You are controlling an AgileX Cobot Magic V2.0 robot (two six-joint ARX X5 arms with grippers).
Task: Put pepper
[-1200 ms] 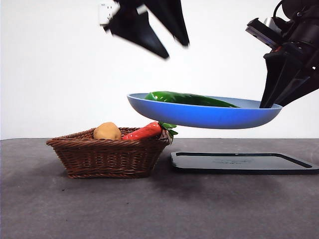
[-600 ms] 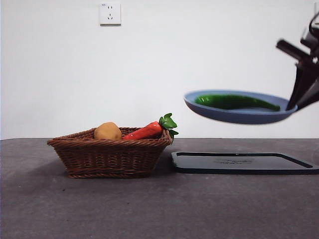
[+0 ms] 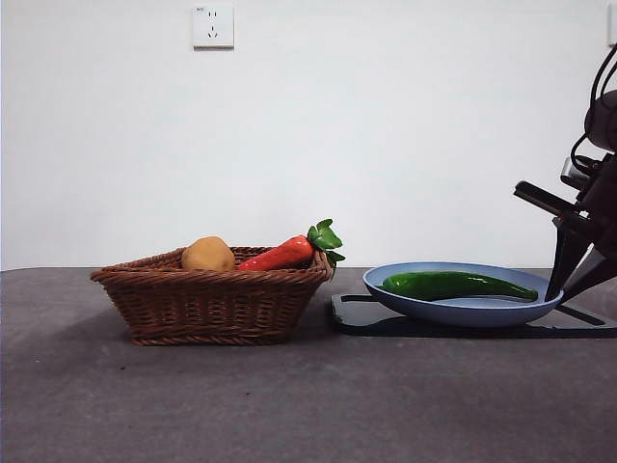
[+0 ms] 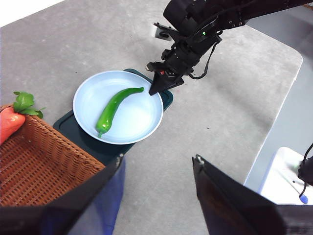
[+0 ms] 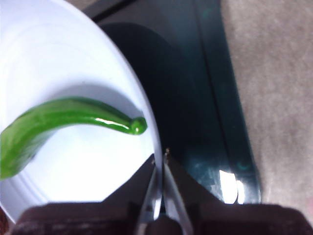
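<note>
The glossy dark-green pepper (image 3: 458,285) (image 4: 113,106) (image 5: 63,120) lies in a light blue plate (image 3: 463,311) (image 4: 134,120) (image 5: 73,166). The plate sits low on a dark flat tray (image 3: 583,326) (image 4: 90,144) (image 5: 195,98), right of the basket. My right gripper (image 3: 557,291) (image 4: 152,91) (image 5: 160,155) is shut on the plate's rim at the pepper's pointed end. My left gripper (image 4: 157,159) hangs open and empty high above the table, on the near side of the basket and tray. The front view does not show it.
A brown wicker basket (image 3: 217,301) (image 4: 34,166) stands left of the tray. It holds a potato (image 3: 207,255) and a red-orange vegetable (image 3: 280,255) with a leafy green top (image 4: 24,103). A white object (image 4: 288,181) lies beyond the table's edge.
The right gripper has carried the plate with the pepper to the right and down onto the dark tray. The left arm has gone up out of the front view.
</note>
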